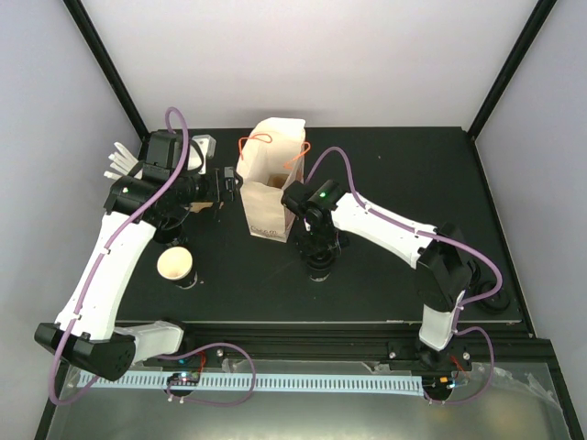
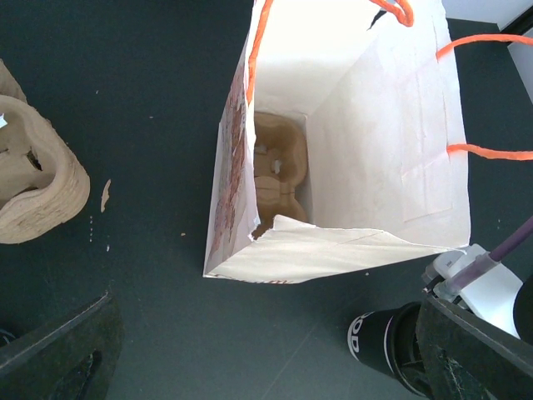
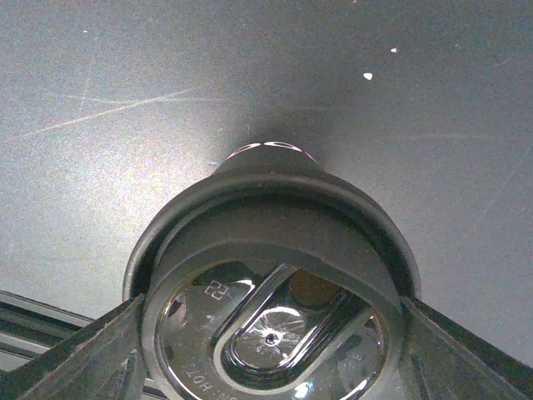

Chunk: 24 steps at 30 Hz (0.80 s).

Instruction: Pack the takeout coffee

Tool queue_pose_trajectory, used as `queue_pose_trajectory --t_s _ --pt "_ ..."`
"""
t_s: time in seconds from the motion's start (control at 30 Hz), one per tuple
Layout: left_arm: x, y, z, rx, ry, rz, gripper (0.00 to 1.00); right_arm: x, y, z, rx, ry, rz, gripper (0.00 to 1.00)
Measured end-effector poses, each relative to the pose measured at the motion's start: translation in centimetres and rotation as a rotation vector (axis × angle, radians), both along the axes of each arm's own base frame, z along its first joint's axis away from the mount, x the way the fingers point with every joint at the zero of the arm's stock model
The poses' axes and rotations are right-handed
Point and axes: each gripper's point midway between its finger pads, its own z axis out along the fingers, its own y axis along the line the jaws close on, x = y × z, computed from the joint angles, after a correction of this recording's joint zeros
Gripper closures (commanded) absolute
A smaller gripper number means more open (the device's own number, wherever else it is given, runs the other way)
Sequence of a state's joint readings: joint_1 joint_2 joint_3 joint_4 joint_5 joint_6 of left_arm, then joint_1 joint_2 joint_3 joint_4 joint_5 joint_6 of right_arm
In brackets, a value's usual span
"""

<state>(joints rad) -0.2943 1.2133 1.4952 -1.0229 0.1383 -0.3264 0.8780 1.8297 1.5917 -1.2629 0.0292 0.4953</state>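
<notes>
Nearest the arm bases, the lidded coffee cup [image 3: 275,250] stands upright on the bench [image 1: 404,275]. I see the right gripper [image 3: 271,329] straddling its lid; the jaws flank the rim, but I cannot tell whether they press it. Farther back, the left gripper [image 2: 266,333], jaws released and empty, hovers beside the white paper bag [image 2: 375,125], which holds a pulp carrier [image 2: 279,167].

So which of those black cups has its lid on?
The lidded cup between the fingers of the right gripper, near the paper bag. The open cup by the left arm shows its tan inside.
</notes>
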Motion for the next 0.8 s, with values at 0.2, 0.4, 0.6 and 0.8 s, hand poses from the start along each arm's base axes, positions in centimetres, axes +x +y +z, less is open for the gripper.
queue_pose_trajectory --t_s 0.2,0.4,0.6,0.8 --pt "0.0 0.1 0.0 0.005 -0.001 0.006 0.01 0.0 -0.1 -0.1 -0.002 0.000 0.002 0.21" --pt "0.4 2.1 -0.2 0.047 0.001 0.120 0.01 0.1 -0.1 -0.1 0.000 -0.002 0.013 0.20" --pt "0.6 2.7 -0.1 0.059 -0.004 0.148 0.01 0.0 0.0 -0.3 0.004 0.003 0.021 0.20" --pt "0.7 2.7 0.0 0.055 -0.006 0.152 0.01 0.1 -0.1 -0.3 0.009 0.003 0.023 0.22"
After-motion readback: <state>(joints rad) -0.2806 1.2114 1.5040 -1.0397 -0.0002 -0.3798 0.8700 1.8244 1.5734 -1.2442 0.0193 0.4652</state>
